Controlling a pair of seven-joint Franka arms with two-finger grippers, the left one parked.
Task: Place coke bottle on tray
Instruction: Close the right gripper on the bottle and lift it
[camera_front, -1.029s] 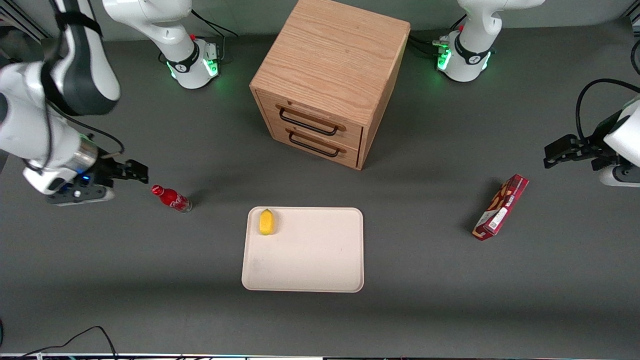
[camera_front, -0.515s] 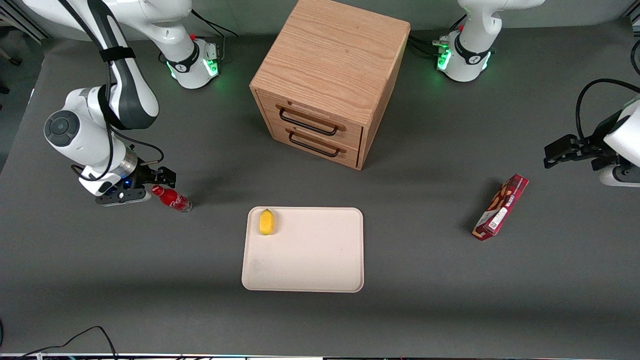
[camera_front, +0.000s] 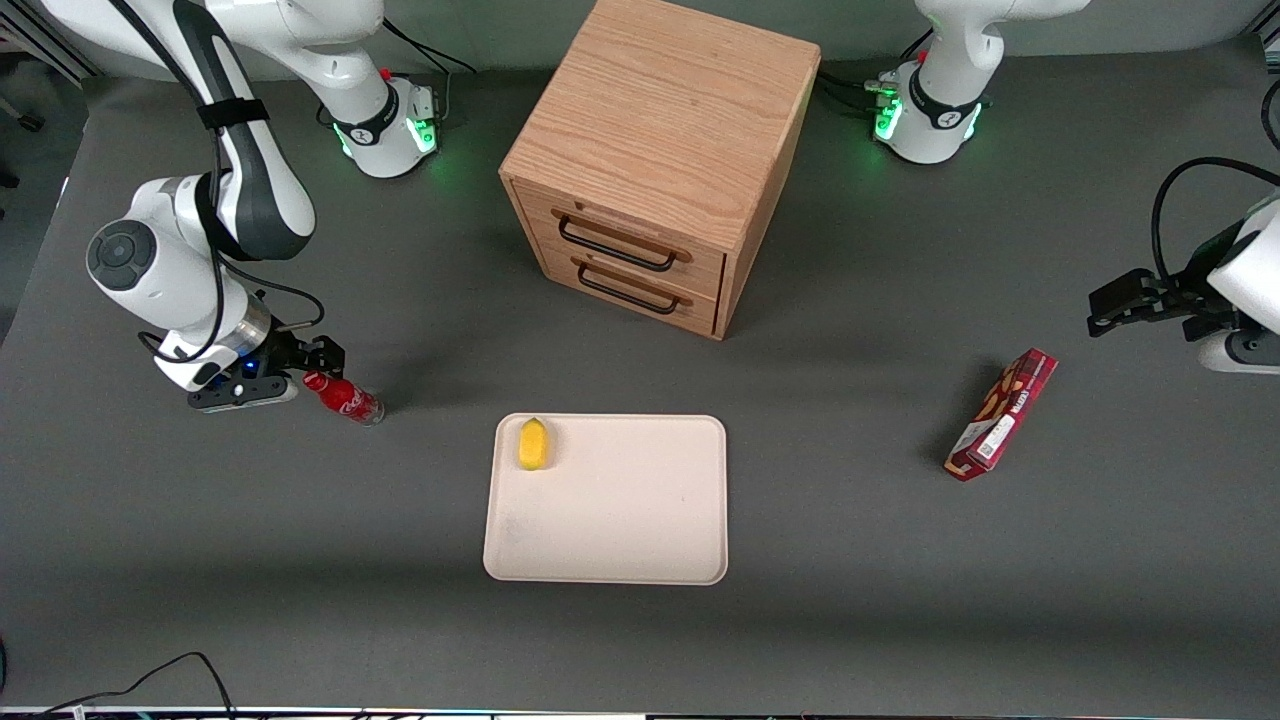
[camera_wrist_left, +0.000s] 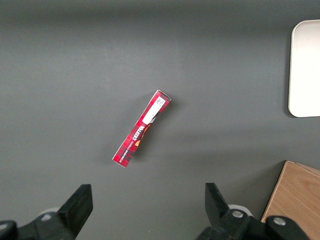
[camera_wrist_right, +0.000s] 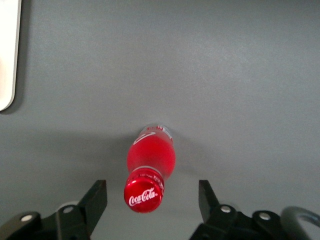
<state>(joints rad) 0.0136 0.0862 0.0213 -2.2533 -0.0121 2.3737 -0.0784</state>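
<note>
The coke bottle (camera_front: 343, 397) is small and red with a red cap and a clear base, and it stands on the grey table toward the working arm's end. In the right wrist view the coke bottle (camera_wrist_right: 149, 170) shows from above, its cap between my two fingers. My gripper (camera_front: 318, 362) is starting to close around the bottle's cap, with its jaws wide apart and touching nothing; it also shows in the right wrist view (camera_wrist_right: 152, 196). The cream-beige tray (camera_front: 620, 510) lies flat near the table's middle, nearer the front camera than the cabinet. Its edge shows in the right wrist view (camera_wrist_right: 9, 60).
A yellow lemon-like object (camera_front: 533, 443) lies on the tray's corner nearest the bottle. A wooden two-drawer cabinet (camera_front: 655, 160) stands farther from the camera than the tray. A red snack box (camera_front: 1002, 414) lies toward the parked arm's end; it also shows in the left wrist view (camera_wrist_left: 142, 128).
My gripper has moved from a spot apart from the bottle to around its cap, then shifted slightly. The bottle has not moved.
</note>
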